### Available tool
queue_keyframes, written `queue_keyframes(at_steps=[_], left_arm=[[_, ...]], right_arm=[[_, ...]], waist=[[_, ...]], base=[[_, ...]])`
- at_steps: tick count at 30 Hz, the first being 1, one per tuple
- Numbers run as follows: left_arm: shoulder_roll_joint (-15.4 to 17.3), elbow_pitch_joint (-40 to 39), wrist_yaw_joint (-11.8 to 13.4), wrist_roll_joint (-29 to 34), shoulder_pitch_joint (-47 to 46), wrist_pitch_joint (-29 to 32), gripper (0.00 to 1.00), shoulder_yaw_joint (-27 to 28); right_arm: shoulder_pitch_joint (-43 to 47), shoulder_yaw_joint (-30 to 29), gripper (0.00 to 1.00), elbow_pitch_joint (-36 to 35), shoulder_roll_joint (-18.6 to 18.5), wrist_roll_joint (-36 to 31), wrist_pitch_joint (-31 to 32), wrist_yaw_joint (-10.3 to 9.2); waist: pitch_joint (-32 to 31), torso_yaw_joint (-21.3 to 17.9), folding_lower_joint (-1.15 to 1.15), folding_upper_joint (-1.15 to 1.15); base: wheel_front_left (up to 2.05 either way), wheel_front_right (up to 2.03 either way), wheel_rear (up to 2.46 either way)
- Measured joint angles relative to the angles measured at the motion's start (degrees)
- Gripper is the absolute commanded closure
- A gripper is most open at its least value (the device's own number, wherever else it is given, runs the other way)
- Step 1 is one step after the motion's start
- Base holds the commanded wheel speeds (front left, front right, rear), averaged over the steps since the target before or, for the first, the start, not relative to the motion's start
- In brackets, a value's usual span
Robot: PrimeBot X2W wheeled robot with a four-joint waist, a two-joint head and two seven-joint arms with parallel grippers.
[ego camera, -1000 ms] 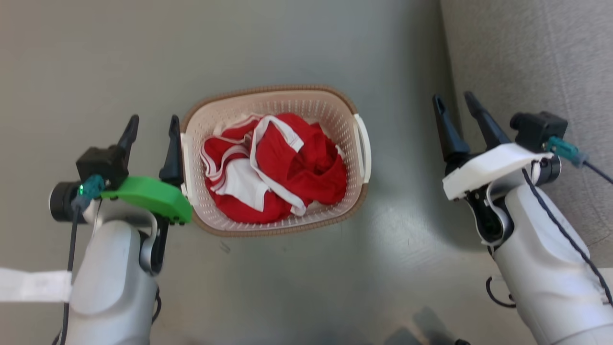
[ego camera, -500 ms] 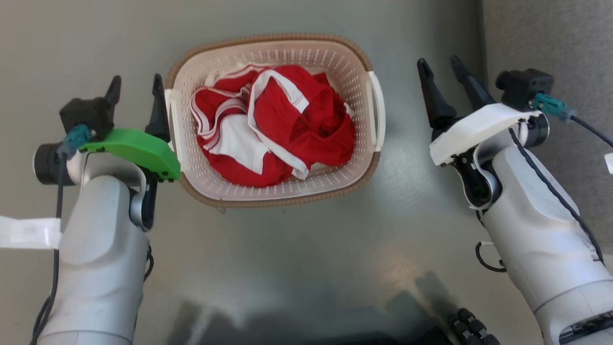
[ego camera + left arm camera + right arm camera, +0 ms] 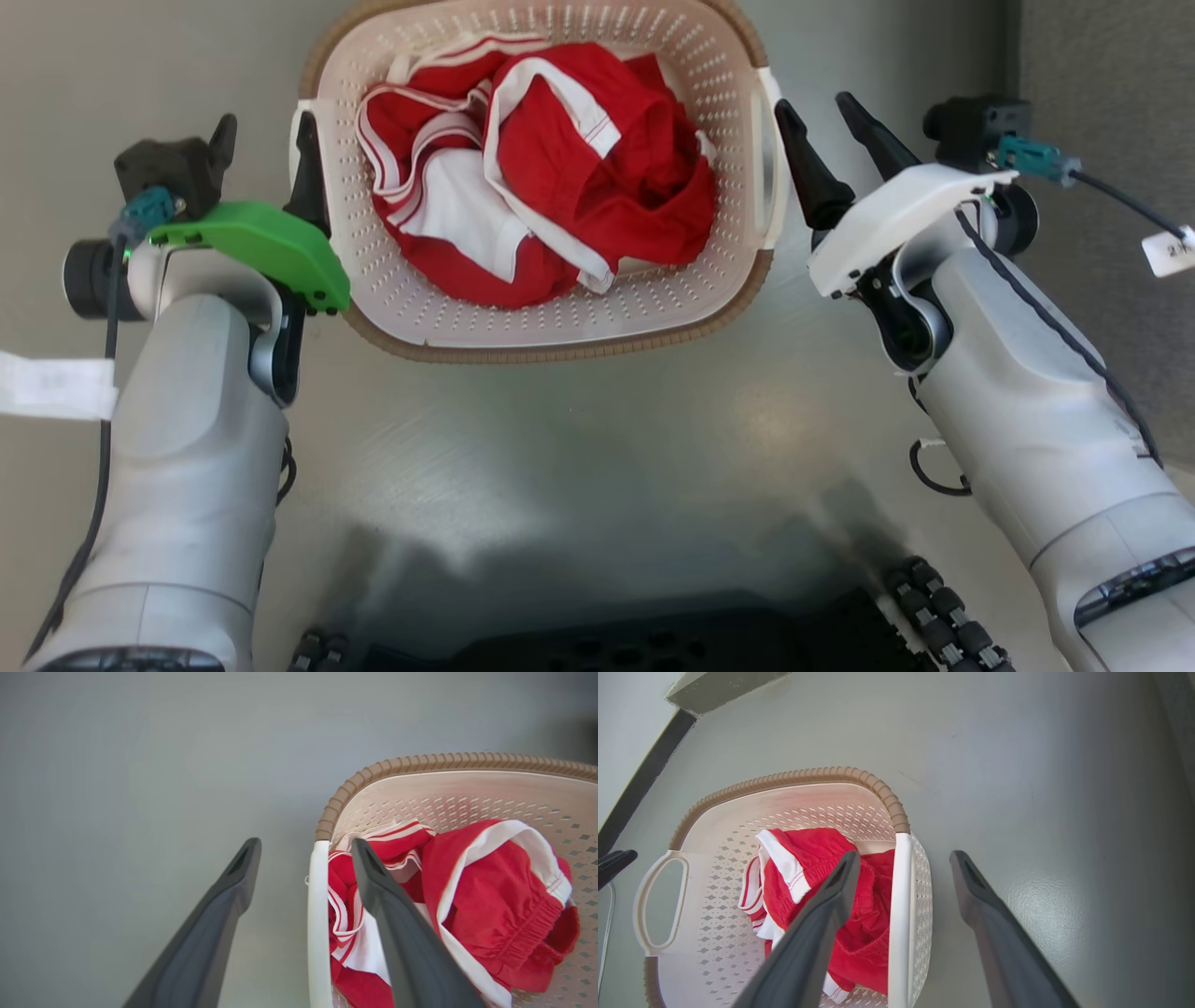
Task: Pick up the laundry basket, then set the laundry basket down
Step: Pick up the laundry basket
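**Right end effector closing in on its handle, right side not yet bracketed**

The right end effector (image 3: pixel 811 103) is arriving at the basket (image 3: pixel 523 322). A second ago it was standing well apart from the right side, and now its fingers are just short of the white right handle (image 3: pixel 899 914). The whole head view is also shifting, with the basket sliding toward the top edge. That looks like the camera tipping as the body bends, not the basket travelling. The left end effector (image 3: pixel 265 129) is coming down at the left handle (image 3: pixel 317 924).

For the task, this means the approach is about finished and the lift is not yet starting. The basket is sitting on the floor (image 3: pixel 560 467) straight ahead between the two arms, and the red clothes (image 3: pixel 597 159) are lying heaped inside.

Both arms are reaching forward and down, roughly mirrored, with fingers pointing away from the body. Each end effector is standing released, its open fingers close by the handle. Neither is pinching yet. Closing both on the handles is probably the next need.
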Motion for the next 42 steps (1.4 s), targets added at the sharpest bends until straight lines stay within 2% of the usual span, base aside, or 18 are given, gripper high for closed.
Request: queue_keyframes(at_steps=[15, 25, 28, 29, 30, 31, 32, 33, 34, 35, 42], left_arm=[[-0.1, 7.2, -1.3, -0.4, -3.8, 1.5, 0.0, -2.6], [-0.1, 10.6, -2.0, -3.2, -6.0, 1.6, 0.0, -5.4], [-0.1, 10.9, -2.0, -3.6, -6.4, 1.6, 0.2, -5.8], [-0.1, 11.1, -2.0, -3.8, -6.6, 1.6, 0.34, -5.9], [-0.1, 11.3, -2.0, -3.9, -6.8, 1.6, 0.51, -6.0], [-0.1, 11.5, -2.0, -4.0, -7.0, 1.6, 0.57, -6.1], [-0.1, 11.7, -2.0, -4.4, -7.2, 1.6, 0.65, -6.3], [-0.2, 11.9, -2.1, -4.8, -7.3, 1.5, 0.77, -6.5], [-0.3, 12.1, -2.4, -5.1, -7.4, 1.5, 0.97, -6.8], [-0.4, 12.2, -2.5, -5.4, -7.5, 1.5, 1.0, -7.0], [-0.5, 13.2, -2.5, -6.7, -7.9, 1.4, 1.0, -7.9]], right_arm=[[-3.9, 3.8, 0.0, 4.8, 0.3, 3.7, 0.8, 0.0], [-4.8, 7.4, 0.0, 7.3, 0.8, 6.5, 1.4, 0.0], [-5.7, 8.0, 0.0, 7.7, 0.8, 7.0, 1.4, 0.0], [-5.9, 8.2, 0.0, 7.8, 0.8, 7.0, 1.4, 0.0], [-6.1, 8.5, 0.08, 7.9, 0.8, 7.1, 1.4, 0.0], [-6.3, 8.8, 0.32, 8.1, 0.8, 7.3, 1.4, 0.0], [-6.4, 9.0, 0.57, 8.2, 0.8, 7.6, 1.4, 0.0], [-6.6, 9.3, 0.98, 8.5, 0.8, 7.9, 1.4, 0.0], [-6.8, 9.6, 1.0, 8.6, 0.8, 8.2, 1.4, 0.0], [-7.0, 9.9, 1.0, 8.7, 0.8, 8.4, 1.4, 0.0], [-7.2, 11.2, 1.0, 9.9, 1.2, 9.6, 1.3, -0.16]], waist=[[4.8, 0.7, 0.0, 0.0], [5.9, 0.6, 0.0, 0.0], [6.1, 0.6, 0.0, 0.0], [6.1, 0.5, 0.0, 0.0], [6.2, 0.5, 0.0, 0.0], [6.2, 0.5, 0.0, 0.0], [6.2, 0.5, 0.0, 0.0], [6.3, 0.6, 0.0, 0.0], [6.3, 0.6, -0.01, 0.0], [6.3, 0.6, -0.01, 0.0], [5.6, 0.6, -0.01, 0.0]], base=[[0.0, 0.0, 0.0], [0.0, 0.0, 0.0], [0.0, 0.0, 0.0], [0.0, 0.0, 0.0], [0.0, 0.0, 0.0], [0.0, 0.0, 0.0], [0.0, 0.0, 0.0], [0.0, 0.0, 0.0], [0.0, 0.0, 0.0], [0.0, 0.0, 0.0], [0.0, 0.0, 0.0]])
